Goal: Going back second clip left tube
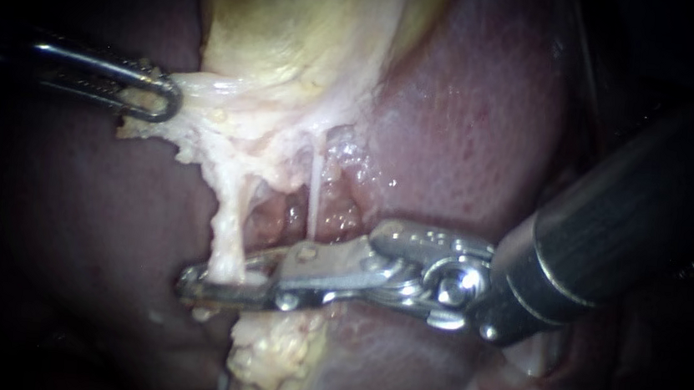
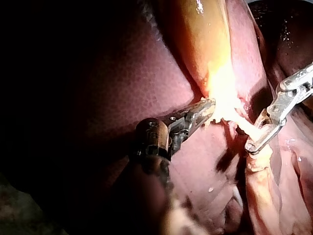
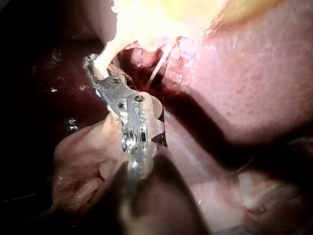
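The left tube (image 1: 228,227), a pale strand, runs down from the gallbladder's neck and passes between the jaws of my right instrument (image 1: 207,280). A gap shows between those jaws, so they stand open around the tube. In the right wrist view the same jaws (image 3: 96,67) reach under the pale tissue. I cannot make out a clip on the tube. My left instrument (image 1: 157,96) is shut on the pale tissue (image 1: 205,90) at the gallbladder's neck, also seen in the left wrist view (image 2: 203,109). A thinner right tube (image 1: 314,192) hangs beside the left one.
The yellow gallbladder (image 1: 295,23) lies above the tubes, with dark red liver (image 1: 471,122) to its right and left. A lump of pale fatty tissue (image 1: 274,356) sits under the right instrument's jaws. That instrument's thick dark shaft (image 1: 612,227) crosses the right side.
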Controlling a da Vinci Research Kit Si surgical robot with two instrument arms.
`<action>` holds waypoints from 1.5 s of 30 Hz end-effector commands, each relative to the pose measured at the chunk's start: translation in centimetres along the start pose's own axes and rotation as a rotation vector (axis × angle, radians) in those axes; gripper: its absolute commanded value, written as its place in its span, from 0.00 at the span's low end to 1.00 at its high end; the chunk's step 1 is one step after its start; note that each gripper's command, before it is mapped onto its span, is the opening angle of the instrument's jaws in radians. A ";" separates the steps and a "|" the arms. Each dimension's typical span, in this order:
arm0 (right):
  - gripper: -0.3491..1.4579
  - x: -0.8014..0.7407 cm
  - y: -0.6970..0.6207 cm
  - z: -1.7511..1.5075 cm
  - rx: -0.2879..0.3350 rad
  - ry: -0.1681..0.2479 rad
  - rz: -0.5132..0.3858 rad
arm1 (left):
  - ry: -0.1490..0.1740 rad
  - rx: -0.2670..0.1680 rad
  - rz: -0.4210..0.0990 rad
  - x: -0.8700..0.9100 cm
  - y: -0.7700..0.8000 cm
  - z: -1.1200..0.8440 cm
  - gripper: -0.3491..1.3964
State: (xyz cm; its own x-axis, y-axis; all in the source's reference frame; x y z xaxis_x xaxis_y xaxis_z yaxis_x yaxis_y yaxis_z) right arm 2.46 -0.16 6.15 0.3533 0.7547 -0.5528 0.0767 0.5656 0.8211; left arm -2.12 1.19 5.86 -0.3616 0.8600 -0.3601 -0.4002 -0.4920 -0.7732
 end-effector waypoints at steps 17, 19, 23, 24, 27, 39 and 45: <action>0.47 -0.26 0.41 0.26 0.026 0.095 -0.047 | 0.001 0.002 -0.001 0.00 0.05 0.01 0.00; 0.47 -0.28 0.53 0.26 -0.006 0.105 -0.088 | 0.001 0.002 -0.001 0.00 0.06 0.01 0.00; 0.47 -0.30 0.72 0.19 -0.054 0.117 -0.147 | 0.001 0.003 -0.002 0.00 0.06 0.01 0.00; 0.47 -0.30 0.76 0.17 -0.067 0.119 -0.169 | 0.001 0.003 -0.001 0.00 0.06 0.01 0.00; 0.47 -0.31 0.83 0.12 -0.086 0.122 -0.198 | 0.001 0.003 -0.002 0.00 0.07 0.01 0.00; 0.47 -0.29 0.84 -0.02 -0.124 0.126 -0.258 | 0.002 0.003 -0.002 -0.01 0.07 0.01 0.00; 0.47 -0.37 0.77 -0.18 -0.108 0.118 -0.288 | 0.001 0.003 -0.002 -0.01 0.07 0.01 0.00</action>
State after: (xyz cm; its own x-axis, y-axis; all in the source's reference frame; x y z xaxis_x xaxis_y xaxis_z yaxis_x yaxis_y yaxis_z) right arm 2.19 0.04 6.94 0.2198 0.5785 -0.7855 0.0662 0.7945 0.6036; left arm -2.16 1.14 5.81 -0.3595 0.8610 -0.3597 -0.4032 -0.4909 -0.7723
